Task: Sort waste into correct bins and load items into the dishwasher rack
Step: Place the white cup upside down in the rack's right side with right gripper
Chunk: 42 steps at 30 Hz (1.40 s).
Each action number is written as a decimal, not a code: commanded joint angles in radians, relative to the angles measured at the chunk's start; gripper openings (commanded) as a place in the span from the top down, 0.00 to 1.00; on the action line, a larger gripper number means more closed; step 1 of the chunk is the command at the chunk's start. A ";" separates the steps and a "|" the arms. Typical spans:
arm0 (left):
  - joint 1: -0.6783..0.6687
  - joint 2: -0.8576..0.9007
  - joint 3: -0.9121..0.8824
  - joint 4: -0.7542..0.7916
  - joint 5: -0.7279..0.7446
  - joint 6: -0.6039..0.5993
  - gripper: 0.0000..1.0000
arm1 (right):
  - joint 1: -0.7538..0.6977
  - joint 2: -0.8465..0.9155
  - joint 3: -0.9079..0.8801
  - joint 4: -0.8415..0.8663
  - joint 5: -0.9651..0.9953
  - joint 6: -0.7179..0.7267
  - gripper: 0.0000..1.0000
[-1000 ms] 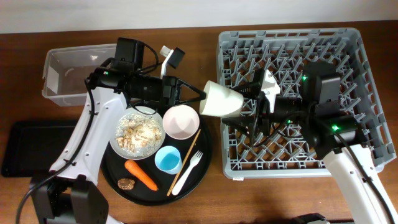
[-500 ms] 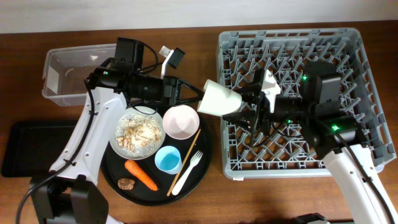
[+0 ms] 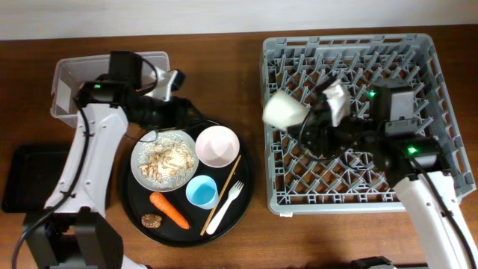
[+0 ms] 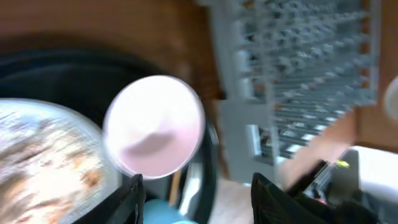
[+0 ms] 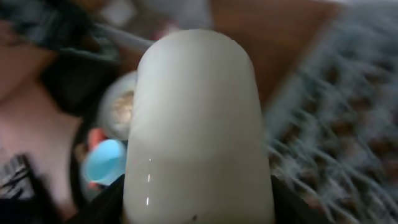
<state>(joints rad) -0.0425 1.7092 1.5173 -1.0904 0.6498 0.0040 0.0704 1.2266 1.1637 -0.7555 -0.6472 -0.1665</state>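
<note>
The small white cup [image 3: 286,110] hangs on its side over the left edge of the grey dishwasher rack [image 3: 351,206], with my right gripper [image 3: 305,121] shut on it. In the right wrist view the cup [image 5: 196,124] fills the frame between the dark fingers [image 5: 99,208]. My left gripper [image 3: 185,113] is open and empty above the upper rim of the round black tray [image 3: 136,203]. On that tray sit the plate [image 3: 164,161] with rice scraps, pink bowl [image 3: 217,146], blue cup [image 3: 201,191], fork [image 3: 225,205], chopstick [image 3: 224,188], carrot [image 3: 169,211] and brown lump [image 3: 152,220].
The clear tub [image 3: 75,90] stands at the back left, under my left arm. The flat black tray [image 3: 26,175] lies at the left edge. In the blurred left wrist view the pink bowl [image 4: 154,124] lies ahead, with the rack [image 4: 298,62] beyond it.
The left gripper opened, let go of the white cup and drew back left. The right gripper closed on the cup and carried it right, over the rack's edge.
</note>
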 commanded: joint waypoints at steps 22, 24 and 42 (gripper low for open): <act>0.026 -0.017 0.011 -0.049 -0.307 0.008 0.46 | -0.597 0.247 0.224 -0.443 0.695 0.168 0.65; 0.026 -0.017 0.011 -0.049 -0.307 0.008 0.46 | -0.602 0.283 0.224 -0.448 0.688 0.169 0.66; 0.026 -0.017 0.011 -0.052 -0.307 0.008 0.46 | -0.602 0.348 0.224 -0.472 0.705 0.169 0.19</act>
<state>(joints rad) -0.0200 1.7088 1.5173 -1.1408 0.3470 0.0040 -0.5259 1.5528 1.3716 -1.2266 0.0387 -0.0051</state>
